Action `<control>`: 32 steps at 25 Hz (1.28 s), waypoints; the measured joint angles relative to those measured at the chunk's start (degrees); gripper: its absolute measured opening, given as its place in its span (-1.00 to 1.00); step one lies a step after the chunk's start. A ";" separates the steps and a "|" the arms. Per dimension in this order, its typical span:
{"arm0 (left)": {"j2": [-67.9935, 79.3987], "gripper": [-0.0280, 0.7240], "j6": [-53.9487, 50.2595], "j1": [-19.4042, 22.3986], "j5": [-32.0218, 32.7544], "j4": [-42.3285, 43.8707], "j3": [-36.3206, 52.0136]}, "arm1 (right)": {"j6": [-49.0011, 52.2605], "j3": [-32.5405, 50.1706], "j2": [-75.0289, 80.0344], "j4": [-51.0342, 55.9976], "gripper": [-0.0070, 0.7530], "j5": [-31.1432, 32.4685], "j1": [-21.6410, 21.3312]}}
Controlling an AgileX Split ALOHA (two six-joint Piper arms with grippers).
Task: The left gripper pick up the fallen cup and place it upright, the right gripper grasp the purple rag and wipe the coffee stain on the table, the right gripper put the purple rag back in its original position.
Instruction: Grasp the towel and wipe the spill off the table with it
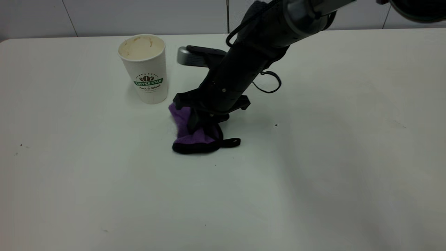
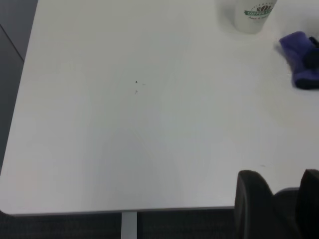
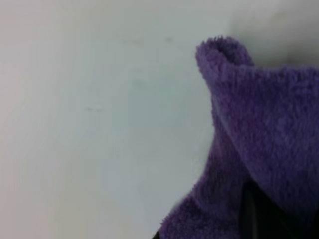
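Cup (image 1: 144, 68) upright on counter (image 1: 104, 181), near far edge, left of middle, mouth up, stained cream inside, green banner facing the exterior camera. Also in left wrist view (image 2: 253, 15), cut off at the frame edge.

Right gripper (image 1: 197, 130) down at mid-counter, just right of cup and nearer the front edge, arm slanting in from the far right corner. Jaws pinching rag (image 1: 190, 130); black fingers buried in purple pile. Rag bunched, pressed to counter, black trim and a black loop trailing toward the right edge. Rag's upper fold close beside cup base; touching or not, cannot tell. Right wrist view: purple fleece (image 3: 259, 144) filling one side, bare white counter (image 3: 99, 124) beside it.

Coffee stain not visible in any view; rag covers the spot below the gripper.

Grey-and-black part mounted on the right gripper, partly hidden.

Left gripper (image 2: 279, 199) over the counter's edge, well apart from cup and rag (image 2: 301, 59). Two dark fingertips (image 2: 251, 196) showing with a gap between: jaws spread, holding nothing. Not in exterior view.

A few tiny dark specks (image 2: 136, 82) scattered on counter.
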 joint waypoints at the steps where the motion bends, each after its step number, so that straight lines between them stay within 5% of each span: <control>1: 0.00 -0.29 0.00 0.00 0.00 0.00 0.00 | 0.02 0.00 0.00 0.35 -0.52 -1.54 0.88; 9: 0.00 -0.29 0.00 0.00 0.00 0.00 0.00 | 0.24 0.42 0.52 1.91 -0.50 -13.12 3.72; 15: 0.00 -0.29 0.00 0.00 0.00 0.00 0.00 | 0.69 0.42 0.68 0.45 -0.49 -16.44 -0.82; 21: 0.00 -0.29 0.00 0.00 0.00 0.00 0.00 | 5.22 0.17 0.36 -5.49 -0.49 -11.24 -9.06; 32: 0.00 -0.29 0.00 0.00 0.00 0.00 0.00 | 31.78 -3.50 -1.33 -41.66 -0.43 10.77 -20.47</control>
